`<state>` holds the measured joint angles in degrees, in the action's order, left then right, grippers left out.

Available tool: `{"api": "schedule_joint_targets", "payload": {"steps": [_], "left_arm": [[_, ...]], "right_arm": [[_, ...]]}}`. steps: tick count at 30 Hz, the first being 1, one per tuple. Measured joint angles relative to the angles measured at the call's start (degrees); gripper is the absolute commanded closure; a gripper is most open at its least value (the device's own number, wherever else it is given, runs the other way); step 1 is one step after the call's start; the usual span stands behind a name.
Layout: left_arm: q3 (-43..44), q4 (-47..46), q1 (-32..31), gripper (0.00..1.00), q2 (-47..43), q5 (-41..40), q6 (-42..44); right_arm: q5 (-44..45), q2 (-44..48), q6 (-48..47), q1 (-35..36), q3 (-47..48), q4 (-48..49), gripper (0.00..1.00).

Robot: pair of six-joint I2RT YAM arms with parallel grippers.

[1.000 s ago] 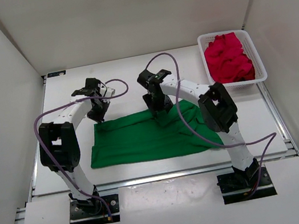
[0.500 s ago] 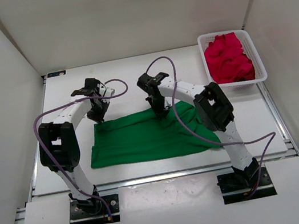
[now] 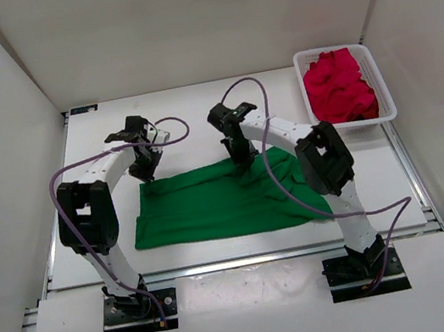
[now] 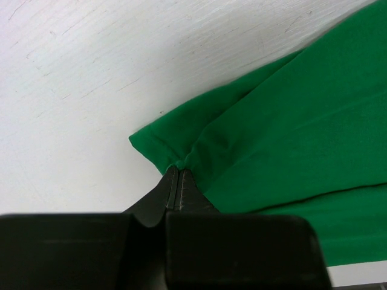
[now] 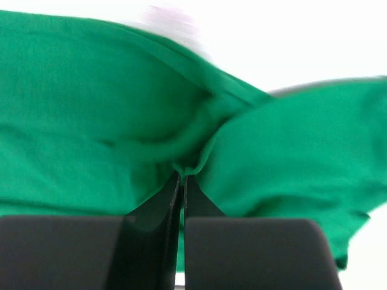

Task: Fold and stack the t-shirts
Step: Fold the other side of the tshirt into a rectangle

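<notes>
Green t-shirt (image 3: pixel 212 206): lies spread out on the middle of the white counter (image 3: pixel 188 120), its long edges running left to right. The cloth is mostly flat, with a bunched fold at its right end.

Left pincer (image 4: pixel 176 176): jaws pressed together on the far-left corner of the green t-shirt. A small pucker of cloth rises at the tips, and the corner's hem rests on the bare counter just beside them.

Right pincer (image 5: pixel 181 175): jaws closed tight on a ridge of green cloth at the shirt's far edge, near its middle. Folds gather towards the tips from both sides. The wrist view is blurred, so which part of the garment is gripped cannot be told.

Arms: both reach forward from their bases at the near edge, elbows raised and wrists turned down onto the far edge of the green t-shirt. The two pincers sit well apart along that edge.

Red t-shirts (image 3: pixel 339 87): crumpled together in a heap inside the basket, filling most of it.

Basket (image 3: pixel 386 102): white mesh, standing at the far-right corner of the counter, well apart from the green t-shirt and from both pincers.
</notes>
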<state>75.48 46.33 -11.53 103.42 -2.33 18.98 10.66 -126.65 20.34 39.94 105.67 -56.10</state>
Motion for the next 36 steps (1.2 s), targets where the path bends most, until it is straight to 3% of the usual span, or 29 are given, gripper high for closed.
{"api": "schedule_joint_targets", "payload": {"steps": [4, 11, 19, 25, 30, 36], "left_arm": [[0.81, 0.39, 0.39, 1.0, 0.0, -0.39, 0.48], [4.61, -0.76, 0.24, 1.0, -1.36, -2.25, 3.82], [-7.8, -3.93, -4.07, 1.0, -12.31, -8.63, 12.76], [-14.69, -6.05, -4.83, 1.0, -15.93, -10.93, 17.14], [-13.73, -7.69, -5.16, 1.0, -13.64, -13.07, 17.22], [0.2, -11.23, -3.45, 1.0, -4.11, -15.58, 11.87]], "right_arm": [[-0.02, 7.04, -0.39, -3.08, -1.7, -1.09, 1.0], [-1.73, 25.55, -0.52, -15.82, -10.71, -1.05, 1.0], [-7.06, 41.55, 1.38, -19.02, -32.61, -3.54, 1.0], [-11.43, 47.67, 3.1, -20.92, -40.54, -3.72, 1.0], [-14.05, 42.51, 2.75, -22.4, -35.23, -2.34, 1.0], [-11.76, 25.68, 0.83, -25.44, -8.39, 0.74, 1.0]]}}
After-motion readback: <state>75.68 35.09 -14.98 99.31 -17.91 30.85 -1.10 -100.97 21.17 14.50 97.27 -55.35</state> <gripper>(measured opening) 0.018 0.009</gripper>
